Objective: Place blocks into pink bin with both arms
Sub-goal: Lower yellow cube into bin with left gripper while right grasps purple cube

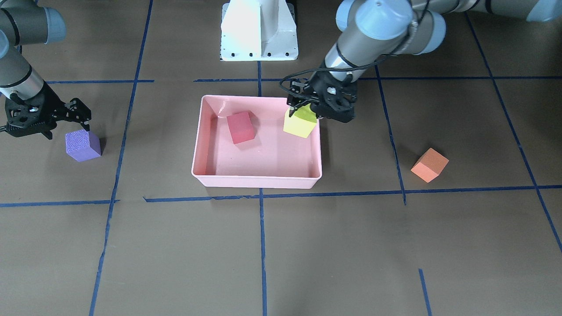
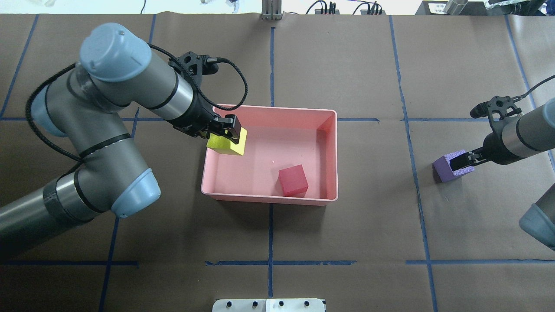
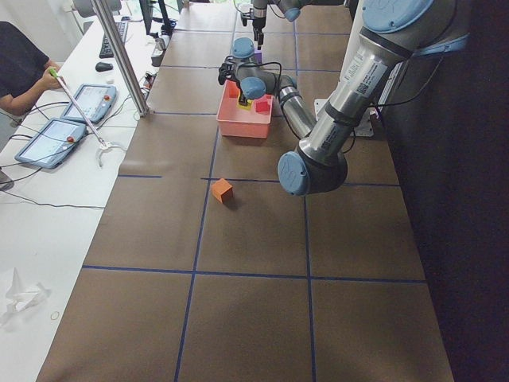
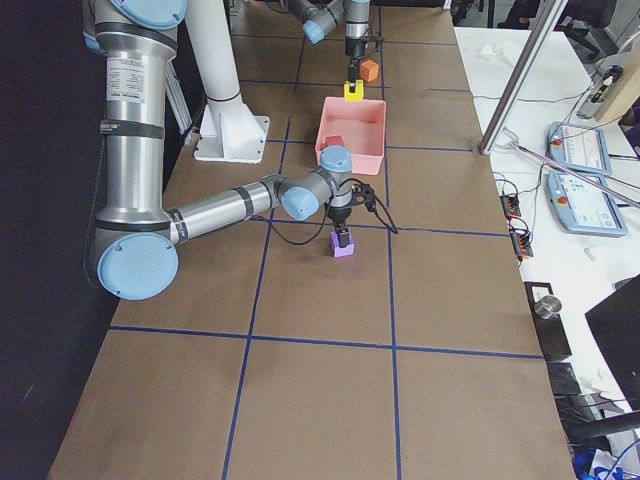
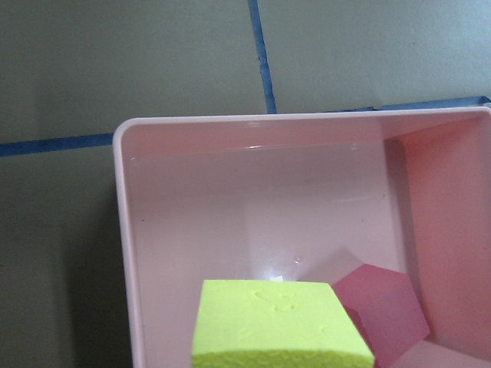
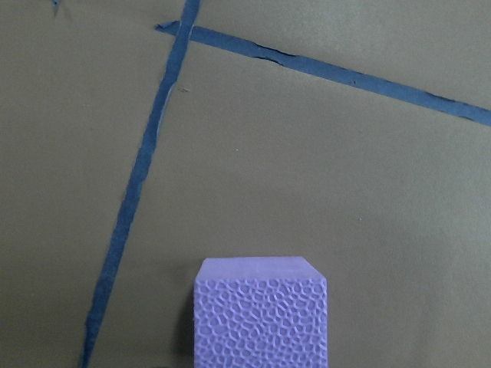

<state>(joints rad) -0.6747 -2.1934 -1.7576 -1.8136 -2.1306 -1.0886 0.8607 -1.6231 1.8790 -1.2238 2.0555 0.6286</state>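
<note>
The pink bin (image 1: 254, 180) sits mid-table with the red-pink block (image 1: 241, 127) lying inside it. My left gripper (image 1: 303, 112) is shut on the yellow-green block (image 1: 300, 125) and holds it above the bin's edge on the robot's left side (image 2: 269, 199). The left wrist view shows that block (image 5: 280, 326) over the bin floor, with the red-pink block (image 5: 383, 318) beside it. My right gripper (image 1: 66, 131) is open and low over the purple block (image 1: 82, 145), which rests on the table (image 6: 261, 314). The orange block (image 1: 430, 164) lies alone on the robot's left side.
The white pedestal base (image 1: 259, 30) stands behind the bin. Blue tape lines (image 1: 261, 245) grid the brown table. An operator (image 3: 20, 68) and tablets sit at a side desk beyond the table edge.
</note>
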